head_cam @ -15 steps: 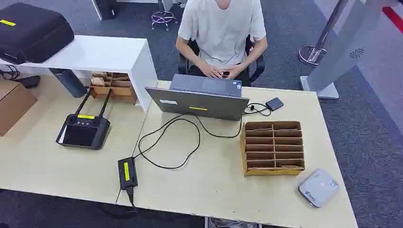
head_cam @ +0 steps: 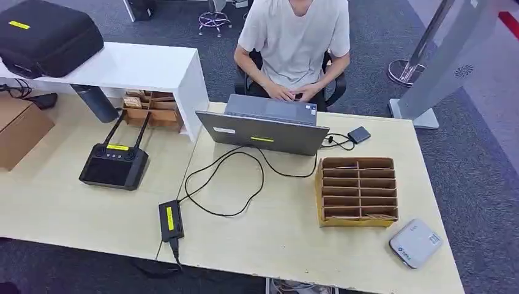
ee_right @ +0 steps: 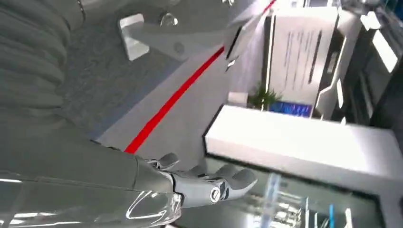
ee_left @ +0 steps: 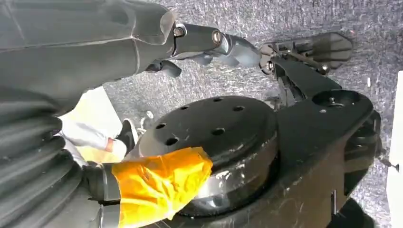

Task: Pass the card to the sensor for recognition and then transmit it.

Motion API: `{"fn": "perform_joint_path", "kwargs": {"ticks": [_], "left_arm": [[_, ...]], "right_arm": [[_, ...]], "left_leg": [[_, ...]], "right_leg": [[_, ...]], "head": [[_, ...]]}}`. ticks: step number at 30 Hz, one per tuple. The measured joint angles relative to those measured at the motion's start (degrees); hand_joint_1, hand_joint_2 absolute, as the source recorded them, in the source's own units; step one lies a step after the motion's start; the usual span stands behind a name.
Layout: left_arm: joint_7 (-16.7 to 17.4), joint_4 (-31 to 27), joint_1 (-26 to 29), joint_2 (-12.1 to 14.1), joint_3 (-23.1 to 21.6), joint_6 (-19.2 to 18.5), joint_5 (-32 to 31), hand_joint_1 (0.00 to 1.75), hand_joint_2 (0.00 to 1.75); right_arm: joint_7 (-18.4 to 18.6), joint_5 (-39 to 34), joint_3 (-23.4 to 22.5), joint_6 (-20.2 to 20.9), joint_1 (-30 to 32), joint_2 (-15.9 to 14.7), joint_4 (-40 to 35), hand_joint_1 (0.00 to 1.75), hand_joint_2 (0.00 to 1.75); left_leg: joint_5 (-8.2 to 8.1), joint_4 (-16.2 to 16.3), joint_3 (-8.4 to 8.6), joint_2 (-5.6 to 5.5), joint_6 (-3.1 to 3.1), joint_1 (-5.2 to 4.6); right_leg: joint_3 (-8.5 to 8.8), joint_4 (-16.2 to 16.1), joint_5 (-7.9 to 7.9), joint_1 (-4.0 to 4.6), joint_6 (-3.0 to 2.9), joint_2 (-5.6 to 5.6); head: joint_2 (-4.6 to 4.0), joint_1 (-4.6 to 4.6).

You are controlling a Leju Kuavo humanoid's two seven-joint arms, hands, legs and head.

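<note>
A pale wooden desk [head_cam: 294, 245] carries a brown cardboard sorting box [head_cam: 357, 191] with rows of narrow slots, standing near the desk's right end; thin card edges seem to lie in its nearest slot, though they are too small to make out for certain. Just beside the box, toward the front right corner, lies a flat light-grey card sensor [head_cam: 415, 242] with rounded corners. Behind the box a grey open laptop [head_cam: 264, 127] faces a person in a white T-shirt [head_cam: 295, 37], whose hands rest at its far edge. A black cable [head_cam: 225, 184] loops from the laptop across the desk to a black power brick with a yellow label [head_cam: 171, 220] near the front edge. On the left part of the desk stands a black remote controller with two antennas [head_cam: 114, 164]. The left hand [ee_left: 209, 42], seen from its wrist, hangs over grey carpet with fingers extended and holding nothing. The right hand [ee_right: 209, 185], seen from its wrist, likewise has its fingers stretched out, slightly apart, and nothing in them.
</note>
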Motion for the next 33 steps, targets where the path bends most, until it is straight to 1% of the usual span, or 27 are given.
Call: {"fn": "perform_joint_path", "kwargs": {"ticks": [1, 2, 3, 4, 5, 6, 7, 8, 9, 11, 13, 15, 16, 17, 18, 19, 21, 22, 23, 25, 26, 27, 28, 29, 31, 32, 33], "left_arm": [[-0.02, 0.00, -0.04, -0.04, -0.26, -0.02, 0.07, 0.00, 1.75], [-0.02, 0.00, -0.14, -0.07, -0.54, -0.02, 0.07, 0.00, 1.75], [-0.02, 0.00, -0.23, -0.09, -0.66, -0.05, 0.07, 0.00, 1.75], [-0.02, 0.00, -0.32, -0.13, -0.74, -0.07, 0.07, 0.00, 1.75], [-0.02, 0.02, -0.44, -0.13, -0.79, -0.09, 0.07, 0.00, 1.75], [-0.02, 0.04, -0.56, -0.07, -0.83, -0.09, 0.07, 0.00, 1.75], [-0.02, 0.18, -0.73, 0.29, -0.83, -0.07, 0.07, 0.00, 1.75], [-0.02, 0.26, -0.88, 0.13, -1.01, -0.22, 0.04, 0.00, 1.75], [-0.02, 0.28, -0.97, 0.17, -1.25, -0.31, 0.04, 0.00, 1.75], [-0.04, 0.28, -1.09, 0.24, -1.68, -0.44, 0.04, 0.00, 1.75], [-0.02, 0.31, -1.30, 0.31, -2.07, -0.48, -0.02, 0.00, 1.75], [-0.02, 0.31, -1.66, 0.33, -2.32, -0.66, -0.02, 0.00, 1.75], [-0.02, 0.31, -2.00, 0.33, -2.34, -0.68, -0.04, 0.00, 1.75], [-0.02, 0.31, -2.26, 0.33, -2.38, -0.72, -0.07, 0.00, 1.75], [0.02, 0.31, -2.41, 0.31, -2.49, -0.79, -0.15, 0.00, 1.75], [0.11, 0.31, -2.49, 0.24, -2.69, -0.83, -0.24, 0.00, 1.75], [0.39, 0.35, -2.37, 0.09, -3.30, -0.81, -0.50, 0.00, 1.75], [0.66, 0.46, -2.15, 0.20, -3.58, -0.81, -0.72, 0.00, 1.75], [0.70, 0.55, -2.09, 0.04, -3.69, -0.81, -0.79, 0.00, 1.75], [0.92, 0.59, -2.14, -0.02, -3.93, -0.88, -0.98, 0.00, 1.75], [0.98, 0.59, -2.23, -0.04, -4.04, -0.90, -1.01, 0.00, 1.75], [1.03, 0.61, -2.29, -0.20, -4.20, -0.92, -1.07, 0.00, 1.75], [1.09, 0.68, -2.40, -0.22, -4.37, -0.92, -1.16, 0.00, 1.75], [1.16, 0.79, -2.47, -0.24, -4.59, -0.98, -1.20, 0.00, 1.75], [1.18, 0.90, -2.51, -0.24, -4.74, -0.99, -1.22, 0.00, 1.75], [1.22, 0.92, -2.55, -0.31, -4.81, -1.01, -1.29, 0.00, 1.75], [1.25, 1.00, -2.57, -0.35, -4.83, -1.01, -1.33, 0.00, 1.75]], "right_arm": [[0.02, -0.22, 1.85, 0.22, -1.24, -0.22, 0.42, 0.00, 1.75], [0.02, -0.24, 3.80, 0.59, -2.36, -0.29, 0.81, 0.00, 1.75], [0.02, -0.24, 5.33, 0.83, -3.50, -0.33, 1.05, 0.00, 1.75], [0.02, -0.07, 7.10, 1.09, -4.79, -0.57, 1.27, 0.00, 1.75], [-0.04, 0.33, 8.82, 1.45, -6.24, -0.81, 1.49, 0.00, 1.75], [-0.09, 0.72, 10.32, 1.75, -7.65, -0.90, 1.68, 0.00, 1.75], [-0.15, 0.98, 11.67, 1.93, -8.89, -0.52, 2.32, 0.00, 1.75], [-0.24, 1.51, 13.90, 2.34, -10.68, -0.95, 2.76, 0.00, 1.75], [-0.04, 1.99, 15.47, 2.45, -10.82, -0.72, 3.06, 0.00, 1.75], [-0.20, 3.28, 18.82, 3.17, -13.34, -0.72, 3.63, 0.00, 1.75], [-0.37, 4.62, 22.38, 3.80, -15.94, -0.74, 3.91, 0.00, 1.75], [-0.57, 6.11, 25.64, 4.26, -18.39, -0.51, 4.56, 0.00, 1.75], [-0.68, 6.92, 27.39, 4.46, -19.45, -0.27, 5.03, 0.00, 1.75], [-0.72, 7.69, 28.93, 4.70, -20.43, -0.02, 5.47, 0.00, 1.75], [-0.83, 8.61, 30.77, 4.99, -21.42, 0.31, 5.97, 0.00, 1.75], [-0.89, 9.65, 32.74, 5.03, -22.59, 0.70, 6.43, 0.00, 1.75], [-0.98, 11.36, 35.69, 5.25, -24.84, 1.26, 7.19, 0.00, 1.75], [-1.05, 12.28, 37.33, 5.45, -25.98, 1.84, 7.76, 0.00, 1.75], [-1.18, 13.16, 38.97, 5.64, -27.55, 2.21, 8.36, 0.00, 1.75], [-1.25, 14.96, 42.14, 5.99, -28.63, 2.88, 9.18, 0.00, 1.75], [-1.29, 15.97, 43.80, 6.10, -29.51, 3.14, 9.55, 0.00, 1.75], [-1.42, 16.92, 45.19, 6.12, -30.65, 3.30, 9.86, 0.00, 1.75], [-1.68, 17.89, 46.80, 6.23, -32.01, 3.69, 10.38, 0.00, 1.75], [-1.81, 19.09, 48.76, 6.32, -34.06, 4.35, 11.28, 0.00, 1.75], [-1.92, 20.16, 50.68, 6.58, -35.45, 4.98, 12.06, 0.00, 1.75], [-2.01, 21.07, 52.34, 6.82, -36.22, 5.53, 12.64, 0.00, 1.75], [-2.01, 21.95, 53.96, 6.91, -36.94, 6.12, 13.25, 0.00, 1.75]], "left_leg": [[0.02, 0.05, -0.13, -0.09, -0.03, 0.06], [0.05, 0.14, -0.17, -0.24, -0.11, 0.15], [0.00, 0.25, -0.15, -0.35, -0.29, 0.29], [-0.16, 0.57, -0.17, -0.59, -0.64, 0.52], [-0.50, 1.21, -0.24, -0.82, -1.16, 0.81], [-0.94, 1.95, -0.46, -1.03, -1.73, 0.92], [-1.08, 2.27, -0.99, -1.28, -2.24, 0.67], [-1.32, 3.20, -1.55, -1.18, -2.60, 0.37], [-1.01, 3.03, -1.81, -1.48, -2.98, 0.22], [-0.81, 2.87, -2.19, -1.59, -3.48, 0.15], [-2.45, 5.09, -2.78, -1.23, -3.82, 0.31], [-6.60, 13.57, -6.52, -1.11, -3.86, -0.10], [-8.29, 18.22, -8.54, -1.11, -3.68, -0.39], [-8.77, 20.97, -9.70, -1.12, -3.36, -0.69], [-7.87, 20.88, -9.61, -1.12, -2.90, -1.01], [-5.69, 18.02, -8.26, -1.11, -2.19, -1.28], [-0.51, 8.63, -4.32, -1.15, -0.76, -1.77], [-0.83, 6.22, -3.36, -1.19, 0.39, -2.10], [-0.29, 5.14, -3.37, -1.17, 0.56, -2.16], [-1.03, 4.01, -3.08, -1.10, 0.87, -2.23], [-0.81, 3.68, -3.16, -1.20, 1.06, -2.18], [-0.20, 2.51, -2.66, -1.24, 1.20, -1.61], [0.20, 1.92, -2.39, -1.28, 1.25, -1.54], [0.45, 1.75, -2.36, -1.27, 1.55, -1.46], [0.44, 1.75, -2.38, -1.24, 1.55, -1.39], [0.44, 1.76, -2.37, -1.24, 1.56, -1.39], [0.43, 1.80, -2.37, -1.24, 1.55, -1.39]], "right_leg": [[-2.44, 4.45, -1.37, -0.12, 0.27, 0.00], [-3.77, 6.54, -1.25, -0.28, 0.52, -0.01], [-3.70, 5.91, 0.13, -0.45, 0.73, -0.02], [-2.47, 2.75, 2.79, -0.73, 1.04, -0.05], [-0.06, -2.67, 6.07, -1.12, 1.46, -0.09], [1.98, -7.60, 8.00, -1.60, 1.93, -0.17], [2.13, -7.67, 6.00, -1.54, 2.26, -0.04], [2.07, -8.45, 6.36, -1.05, 0.69, 0.34], [1.61, -7.99, 6.27, -1.10, -0.11, 0.10], [0.97, -7.36, 6.31, -1.18, -1.04, -0.04], [1.05, -7.47, 6.40, -1.18, -1.85, -0.20], [0.98, -7.47, 6.43, -0.68, -2.42, -0.30], [0.96, -7.46, 6.40, -0.35, -2.63, -0.34], [0.97, -7.45, 6.39, -0.02, -2.76, -0.34], [1.05, -7.43, 6.35, 0.32, -2.85, -0.31], [1.14, -7.42, 6.31, 0.69, -2.96, -0.25], [1.40, -7.40, 6.24, 1.21, -3.14, -0.15], [1.25, -7.66, 6.25, 1.19, -3.19, -0.16], [0.96, -7.50, 6.55, 1.55, -2.98, -0.01], [0.41, -7.81, 7.01, 1.45, -2.39, -0.10], [0.46, -8.08, 7.20, 1.43, -2.09, -0.29], [0.32, -8.03, 7.01, 1.47, -1.93, -0.38], [-0.03, -7.07, 6.41, 1.35, -1.73, -0.23], [-1.74, -3.55, 4.49, 1.33, -1.46, 0.02], [-4.30, 1.61, 2.34, 1.27, -1.11, 0.02], [-6.57, 5.80, 1.06, 1.17, -0.87, 0.02], [-7.99, 8.01, 0.94, 1.09, -0.69, 0.00]], "head": [[0.00, 0.07], [0.00, 0.11], [0.00, 0.13], [0.00, 0.22], [0.00, 0.24], [0.00, 0.35], [0.00, 0.70], [0.00, 0.96], [-0.02, 0.79], [0.00, 0.50], [0.00, -0.06], [0.00, -0.39], [0.00, -0.41], [0.00, -0.41], [0.00, -0.39], [0.00, -0.50], [0.00, -0.50], [-0.02, -0.17], [0.00, -0.17], [0.00, -0.46], [0.00, -0.44], [0.00, -0.46], [0.00, -0.28], [0.00, -0.13], [0.00, -0.11], [0.00, -0.06], [0.00, 0.00]]}}
